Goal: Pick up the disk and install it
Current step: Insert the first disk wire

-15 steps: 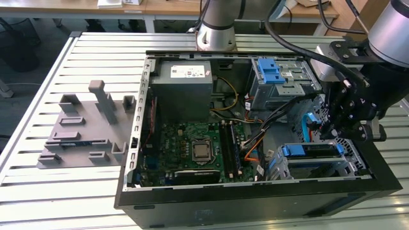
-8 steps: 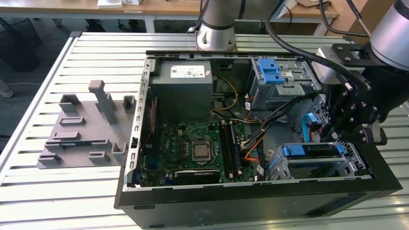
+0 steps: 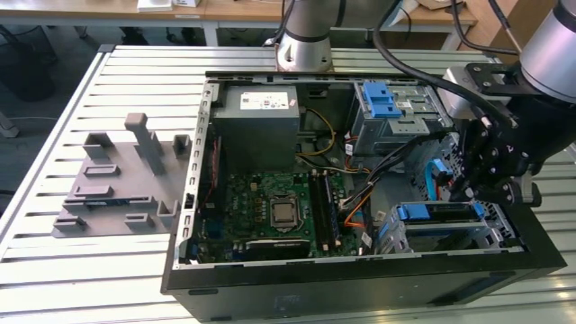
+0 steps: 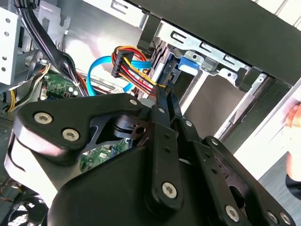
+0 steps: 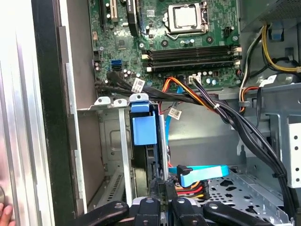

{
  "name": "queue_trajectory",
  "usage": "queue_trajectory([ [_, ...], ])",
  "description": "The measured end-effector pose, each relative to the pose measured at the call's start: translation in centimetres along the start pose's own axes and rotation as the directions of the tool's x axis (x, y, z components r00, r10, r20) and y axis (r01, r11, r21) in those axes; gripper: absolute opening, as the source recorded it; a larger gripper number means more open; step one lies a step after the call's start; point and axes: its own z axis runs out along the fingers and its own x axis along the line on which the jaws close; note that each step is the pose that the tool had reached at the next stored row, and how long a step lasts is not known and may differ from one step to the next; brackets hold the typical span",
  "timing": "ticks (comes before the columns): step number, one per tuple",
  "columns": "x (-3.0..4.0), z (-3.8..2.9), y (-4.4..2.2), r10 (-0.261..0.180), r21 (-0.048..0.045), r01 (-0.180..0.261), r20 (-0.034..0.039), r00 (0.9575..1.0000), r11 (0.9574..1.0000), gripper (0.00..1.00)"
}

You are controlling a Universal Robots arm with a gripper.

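Where the gripper (image 3: 468,196) sits: over the case's (image 3: 360,290) corner nearest the camera on the exterior view's right, just above the lower drive cage (image 3: 490,233).
Jaws: closed in both wrist views (image 4: 165,101) (image 5: 162,207).
Disk (image 3: 435,212): in that lower cage, against the case's near wall, blue carrier front facing the motherboard. In the first wrist view it stands on edge in the bay, blue tab (image 5: 144,128) up, just ahead of the gripper.
Contact with disk: cannot tell.
Cables: flat blue data cable (image 5: 202,172) and a red-yellow-black power bundle (image 5: 190,188) lie just beside the disk.
Motherboard (image 3: 270,202): flat on the case floor, mid-case, CPU in its socket.
Power supply (image 3: 256,128): grey box at the case's far corner, exterior view's left.
Upper cage (image 3: 396,111): far side of the case, blue latch on top.
Bench (image 3: 90,270): slatted metal; grey fixture (image 3: 117,182) near its edge on the exterior view's left, right beside the case.
Arm base (image 3: 301,47): at the bench's far edge, behind the case.
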Motion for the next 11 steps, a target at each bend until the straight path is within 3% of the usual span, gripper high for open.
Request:
queue_trajectory([
  [4,-0.01,0.37,-0.23,0.001,-0.0146,-0.001,-0.0015,1.0000,0.9999,0.16],
  [11,0.08,0.61,-0.41,-0.004,-0.0157,0.004,-0.0012,1.0000,0.9999,0.16],
])
